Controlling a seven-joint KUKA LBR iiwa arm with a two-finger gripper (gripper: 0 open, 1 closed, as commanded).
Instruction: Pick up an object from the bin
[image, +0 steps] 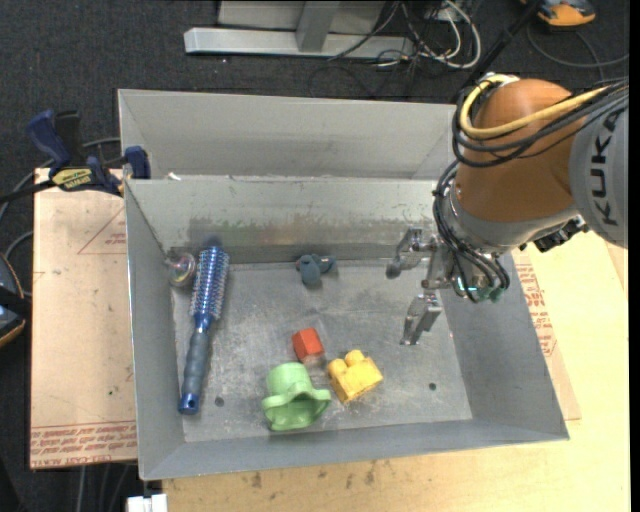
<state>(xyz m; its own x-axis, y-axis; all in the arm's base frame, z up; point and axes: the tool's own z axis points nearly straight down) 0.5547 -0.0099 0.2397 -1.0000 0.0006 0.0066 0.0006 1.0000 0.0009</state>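
My gripper (411, 290) hangs over the right half of the bin floor, its two metal fingers spread apart, open, with nothing between them. Bare floor lies under it. The nearest loose things are a yellow toy block (354, 376) to its lower left, a small orange-red block (308, 344) beside that, and a small grey-blue piece (313, 268) near the back wall to the gripper's left.
A light green plastic toy (292, 397) lies by the front wall next to the yellow block. A blue hairbrush (204, 322) lies lengthwise along the left wall, with a small roundish clear thing (181, 267) at its head. The arm's orange cover and cables sit above the gripper.
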